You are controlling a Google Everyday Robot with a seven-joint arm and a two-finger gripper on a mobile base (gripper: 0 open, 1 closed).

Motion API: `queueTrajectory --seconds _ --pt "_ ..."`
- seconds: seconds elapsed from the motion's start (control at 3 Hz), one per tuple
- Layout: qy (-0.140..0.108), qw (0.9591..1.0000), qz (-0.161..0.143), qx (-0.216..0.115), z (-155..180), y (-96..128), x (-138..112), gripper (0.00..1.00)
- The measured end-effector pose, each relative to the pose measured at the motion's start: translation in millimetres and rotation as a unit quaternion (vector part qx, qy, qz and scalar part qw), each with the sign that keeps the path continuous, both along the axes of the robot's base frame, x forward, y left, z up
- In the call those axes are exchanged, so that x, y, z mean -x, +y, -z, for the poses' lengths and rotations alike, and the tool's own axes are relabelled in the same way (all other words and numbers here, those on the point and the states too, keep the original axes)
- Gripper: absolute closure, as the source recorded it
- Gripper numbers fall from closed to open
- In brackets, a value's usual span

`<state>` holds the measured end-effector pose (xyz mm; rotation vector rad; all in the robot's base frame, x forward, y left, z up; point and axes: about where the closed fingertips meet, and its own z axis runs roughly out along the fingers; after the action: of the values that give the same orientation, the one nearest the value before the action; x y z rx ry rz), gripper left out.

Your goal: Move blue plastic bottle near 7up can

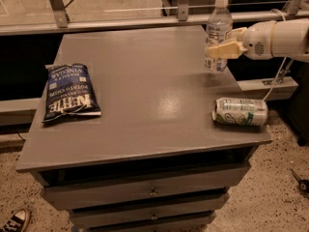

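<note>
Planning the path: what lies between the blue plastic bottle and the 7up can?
Camera view: only bare tabletop between the blue plastic bottle, held by the gripper at the table's edge, and the 7up can.

The tool (pixel 214 50) gripping the blue plastic bottle (pixel 218 24) covers part of its label.

The gripper (pixel 218 50) reaches in from the right over the table's (pixel 145 81) far right part, its fingers closed around the middle of the upright bottle (pixel 218 25). Whether the bottle's base touches the tabletop cannot be told. The can (pixel 240 112) lies on its side near the right front edge, apart from the bottle. A chip bag (pixel 69 92) lies flat at the left.
</note>
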<state>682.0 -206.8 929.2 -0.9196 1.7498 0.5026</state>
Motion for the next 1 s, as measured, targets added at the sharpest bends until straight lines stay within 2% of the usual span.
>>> queueTrajectory --seconds 0.67,1.0 --pt "0.039 0.9982 -0.045 -0.008 28.3 -2.1 24.3 1.0" --pt "0.052 0.9957 -0.077 0.002 33.7 -0.9 41.3 0.74"
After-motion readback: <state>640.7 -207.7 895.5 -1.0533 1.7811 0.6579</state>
